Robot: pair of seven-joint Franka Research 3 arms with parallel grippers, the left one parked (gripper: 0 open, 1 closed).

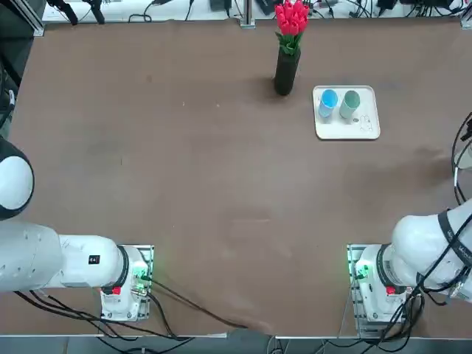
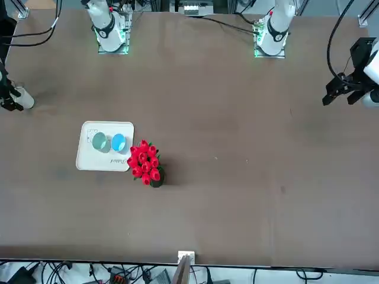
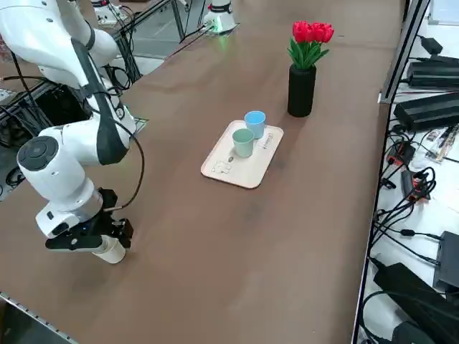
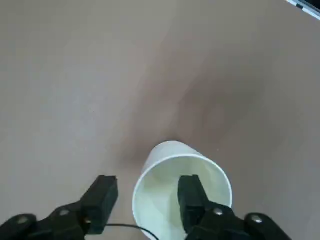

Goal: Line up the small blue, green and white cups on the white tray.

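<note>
Cream-white cup [image 4: 155,170] lies off the tray, at the right edge of the top view and left of centre, low down, in the right side view, just below the right gripper [image 4: 146,192]. In the right wrist view its round mouth faces the camera. The gripper's two black fingers stand partly open, with a clear gap between them; the near side of the cup's rim crosses that gap, one finger showing outside the cup and the other over its mouth. Whether either finger presses on the wall, I cannot tell; no closed grip is visible.

The light blue cup [image 1: 328,101] and the muted teal-green cup [image 1: 349,104] stand upright, side by side, on the white square tray [image 1: 346,129], in the upper right of the top view. There the blue one is at the left of the pair, both toward the tray's upper part. Small grey marks show on the tray's surface.

Near the tray, at the top centre of the top view, stands the tall black vase [image 1: 287,71] of red tulips [image 1: 292,18] with green leaves. Beneath everything spreads the brown tabletop [image 1: 214,177]. The white right arm [image 3: 79,143] fills the upper left of the right side view.
</note>
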